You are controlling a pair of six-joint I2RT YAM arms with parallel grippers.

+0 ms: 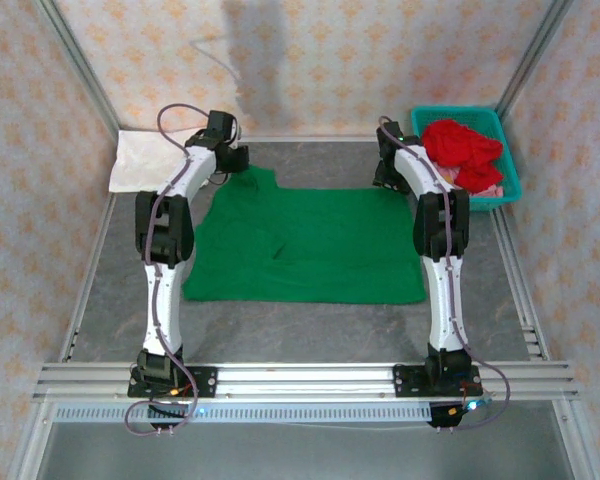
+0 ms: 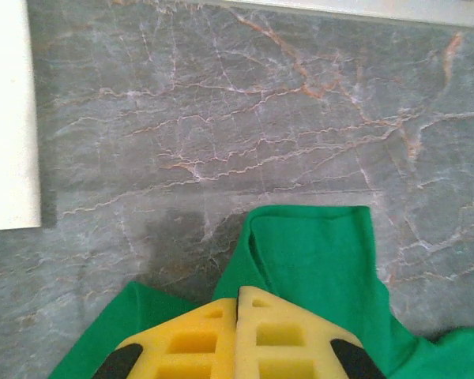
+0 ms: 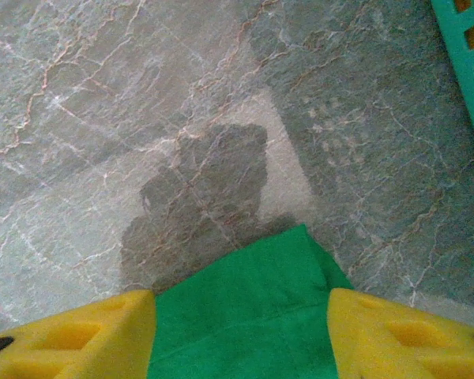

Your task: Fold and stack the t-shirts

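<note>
My left gripper (image 2: 237,296) is squeezed shut, and I think it pinches a far corner of the green t-shirt (image 1: 310,240). My right gripper (image 3: 241,294) is wide open, with the other far corner lying between its pads. The shirt lies flat in the middle, not folded yet; one white t-shirt (image 1: 140,160) looks done at ten o'clock, and red t-shirts (image 1: 460,145) wait in the teal basket (image 1: 510,185) at two o'clock.

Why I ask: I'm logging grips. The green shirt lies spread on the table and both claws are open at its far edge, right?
Only the right claw is open; the left wrist view shows the left claw shut, pads together. The green shirt does lie spread on the table.
</note>
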